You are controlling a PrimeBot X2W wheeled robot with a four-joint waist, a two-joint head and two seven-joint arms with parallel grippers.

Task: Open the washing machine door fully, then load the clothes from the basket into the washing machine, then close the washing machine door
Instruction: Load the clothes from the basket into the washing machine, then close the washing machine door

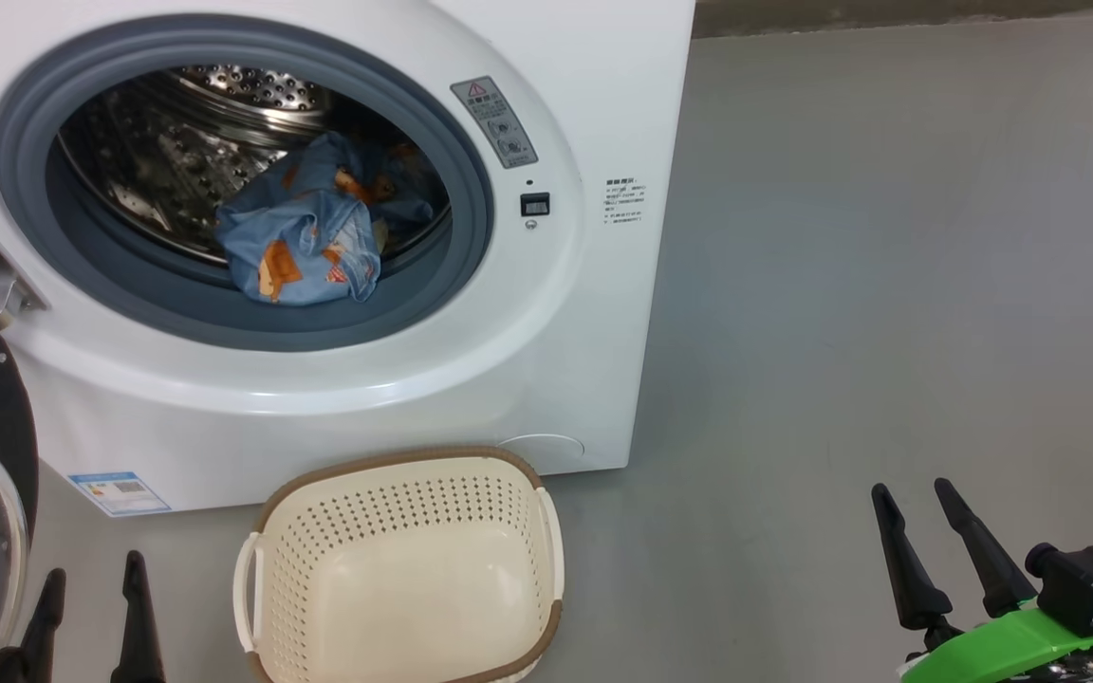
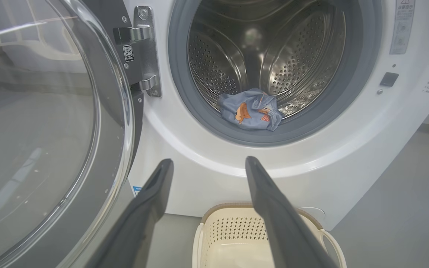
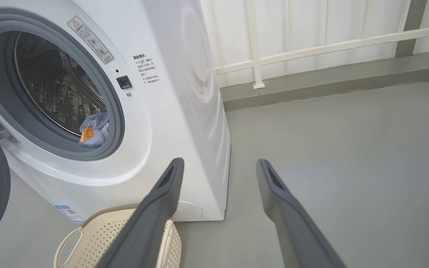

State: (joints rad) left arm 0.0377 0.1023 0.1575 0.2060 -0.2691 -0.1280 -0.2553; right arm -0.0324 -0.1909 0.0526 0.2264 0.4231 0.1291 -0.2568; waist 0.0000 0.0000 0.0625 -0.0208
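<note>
- The clothes (image 1: pixel 309 237) lie bunched at the front lip of the drum (image 2: pixel 266 56), centre-left of the head view. The basket (image 1: pixel 395 457) at the bottom centre holds nothing, so loading looks done and the step in hand is closing the door.
- The washing machine door (image 2: pixel 43 141) stands swung wide open on the left side of the left wrist view. It hangs from the steel hinge (image 2: pixel 145 48) at the upper middle.
- The left gripper (image 1: pixel 94 574) sits at the lower left of the head view, just beside the door. Its fingers (image 2: pixel 151 201) are spread apart and hold nothing.
- The right gripper (image 1: pixel 911 489) is at the lower right over bare floor (image 1: pixel 888 285), well apart from the door. Its fingers (image 3: pixel 285 208) are likewise spread and hold nothing.
- The left arm seems the better choice. It would need to get behind the black rim on the side far from the hinge, then sweep the door towards the opening in one arc.
- The bundle's lower fold appears to rest on the grey gasket (image 1: pixel 15 161). It could get pinched, so nudging it deeper first is probably wise.
- The basket stands just in front of the washing machine (image 1: pixel 546 379), below the opening. Whether the door's swing passes above it cannot be told, so the arm should stay high.
- A firm final press near the latch side is likely needed to seat the door.
</note>
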